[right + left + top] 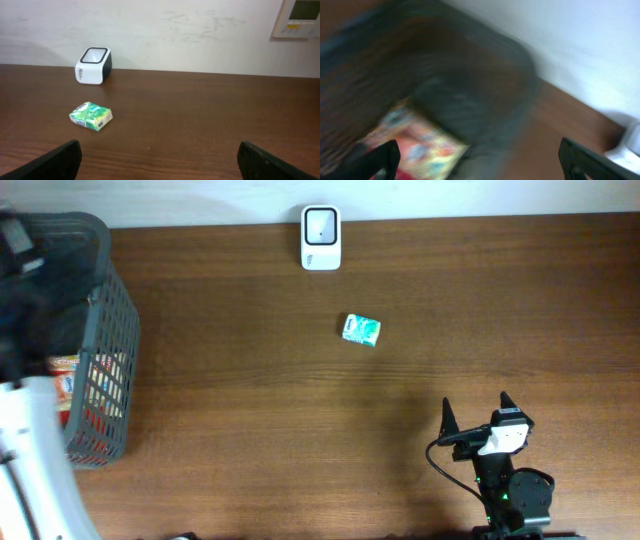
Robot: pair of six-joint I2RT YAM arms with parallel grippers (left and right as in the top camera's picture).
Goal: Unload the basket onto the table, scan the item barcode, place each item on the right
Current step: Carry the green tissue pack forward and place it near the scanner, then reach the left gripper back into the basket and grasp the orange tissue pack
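A small green packet, the item, lies flat on the brown table near its middle. The white barcode scanner stands at the far edge by the wall. My right gripper is open and empty at the near right, well short of the packet and the scanner; its own view shows the fingers spread wide. My left gripper is open with nothing between its fingers, above the basket in a motion-blurred view.
A dark grey mesh basket stands at the table's left end with colourful packets inside; one red and yellow packet shows under the left fingers. A wall panel hangs at the back right.
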